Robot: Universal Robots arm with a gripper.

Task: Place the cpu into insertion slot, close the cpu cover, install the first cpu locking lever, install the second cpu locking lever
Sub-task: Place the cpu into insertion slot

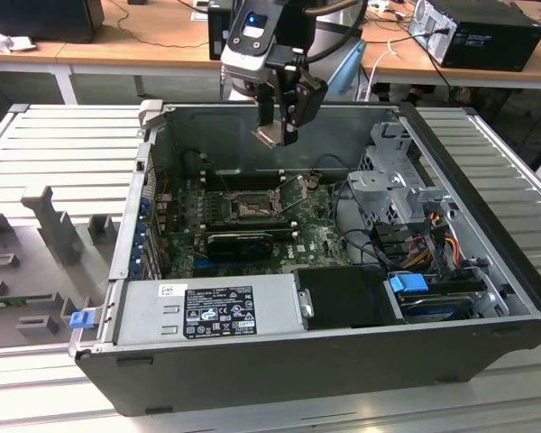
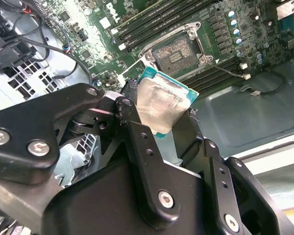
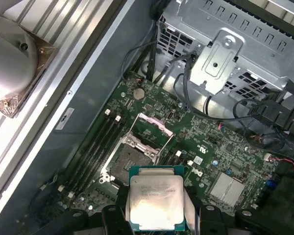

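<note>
My gripper [image 1: 278,135] hangs inside the open computer case, shut on the cpu [image 1: 270,136], a flat square chip with a dull silver face. In both wrist views the cpu [image 2: 161,105] [image 3: 156,201] sits between the black fingers [image 2: 137,137]. It is held well above the green board. The insertion slot [image 3: 129,164] [image 2: 175,54] [image 1: 251,209] lies bare below, a dark square socket with a metal rim. The cpu cover [image 3: 154,128] stands tilted up at one edge of the slot.
Long black memory slots [image 3: 90,154] flank the socket. A metal drive cage [image 1: 392,176] with cables stands at the exterior view's right. The power supply [image 1: 212,311] fills the case's near side. Case walls [image 1: 135,194] surround the board. A grey ribbed table [image 1: 54,153] lies outside.
</note>
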